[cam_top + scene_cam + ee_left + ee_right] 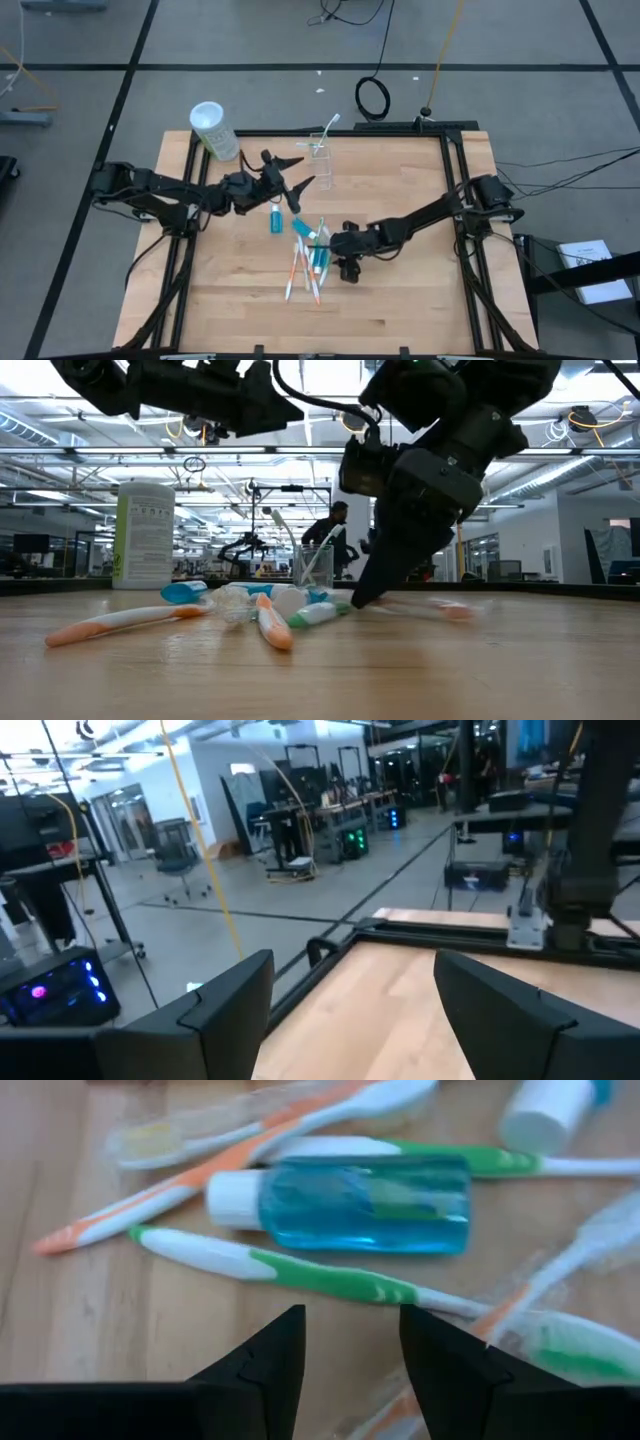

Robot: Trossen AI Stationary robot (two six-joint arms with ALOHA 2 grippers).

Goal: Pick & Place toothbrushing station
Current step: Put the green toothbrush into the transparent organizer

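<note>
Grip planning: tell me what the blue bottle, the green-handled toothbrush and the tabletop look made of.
Blue bottle: probably clear glossy plastic, see-through blue with a white cap. Green-handled toothbrush: smooth white plastic with a green, possibly rubbery, grip strip. Tabletop: pale wood, visible grain, matte.

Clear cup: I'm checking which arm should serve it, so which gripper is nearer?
Left. The left gripper hovers open just beside the clear cup; the right gripper is farther, over the toothbrush pile.

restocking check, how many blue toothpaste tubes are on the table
Can't tell exactly; 3 blue tubes or bottles show: one alone beside the toothbrush pile, one at the pile's far end, one within it. Others may be hidden underneath.
</note>
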